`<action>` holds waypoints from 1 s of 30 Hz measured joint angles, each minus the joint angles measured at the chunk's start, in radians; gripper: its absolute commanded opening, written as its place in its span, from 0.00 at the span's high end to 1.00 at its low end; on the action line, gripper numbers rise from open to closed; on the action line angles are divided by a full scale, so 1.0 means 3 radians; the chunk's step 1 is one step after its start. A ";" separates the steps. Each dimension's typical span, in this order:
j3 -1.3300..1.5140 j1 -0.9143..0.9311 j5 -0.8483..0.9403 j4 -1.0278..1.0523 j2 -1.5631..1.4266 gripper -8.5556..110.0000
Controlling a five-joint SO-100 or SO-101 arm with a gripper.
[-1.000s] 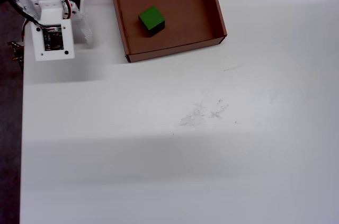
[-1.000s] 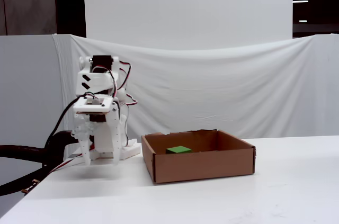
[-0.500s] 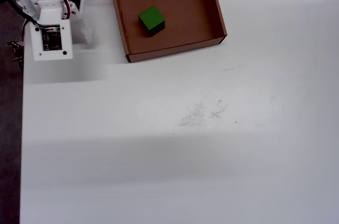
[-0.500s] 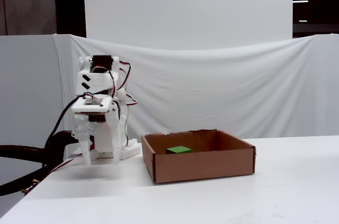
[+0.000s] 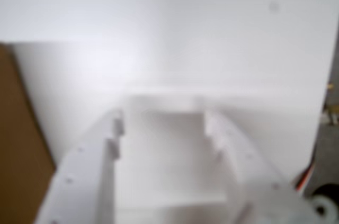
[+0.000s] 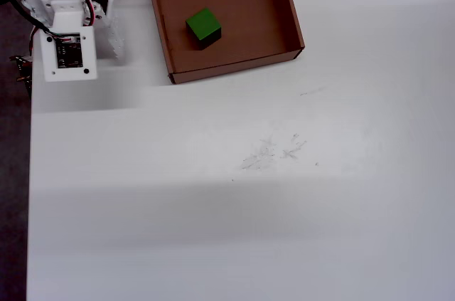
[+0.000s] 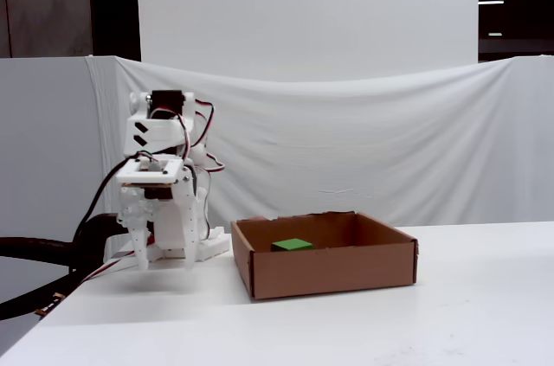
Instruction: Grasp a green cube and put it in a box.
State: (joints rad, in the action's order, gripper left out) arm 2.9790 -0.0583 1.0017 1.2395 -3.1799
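Observation:
The green cube (image 6: 202, 23) lies inside the brown cardboard box (image 6: 292, 16), left of its middle, touched by nothing. In the fixed view the green cube (image 7: 292, 245) shows just above the front wall of the box (image 7: 329, 272). My white gripper (image 7: 164, 261) hangs pointing down over the table, left of the box and clear of it. In the wrist view the gripper (image 5: 164, 121) is open, with only white table between its fingers. A strip of the box (image 5: 16, 144) shows at that view's left edge. From overhead, the wrist board (image 6: 68, 52) hides most of the gripper.
The arm's base (image 7: 177, 249) stands behind the gripper at the table's back left. Cables (image 7: 43, 253) trail off the left edge of the table (image 6: 32, 173). A white cloth backdrop (image 7: 363, 141) hangs behind. Faint scuff marks (image 6: 274, 150) lie mid-table.
The wrist has shifted very slightly to the left. The cube and the box have not moved.

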 measured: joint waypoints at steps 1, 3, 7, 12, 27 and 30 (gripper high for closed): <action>0.0000 0.0000 0.0000 0.0000 0.0000 0.75; 0.0000 0.0000 -0.0010 0.0000 0.0000 0.75; 0.0000 0.0000 -0.0010 0.0000 0.0000 0.75; 0.0000 0.0000 -0.0010 0.0000 0.0000 0.75; 0.0000 0.0000 -0.0031 0.0005 0.0000 0.75; 0.0000 0.0000 -0.0041 0.0005 0.0000 0.75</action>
State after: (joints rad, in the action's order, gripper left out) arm 2.9790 -0.0583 0.9894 1.2410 -3.1799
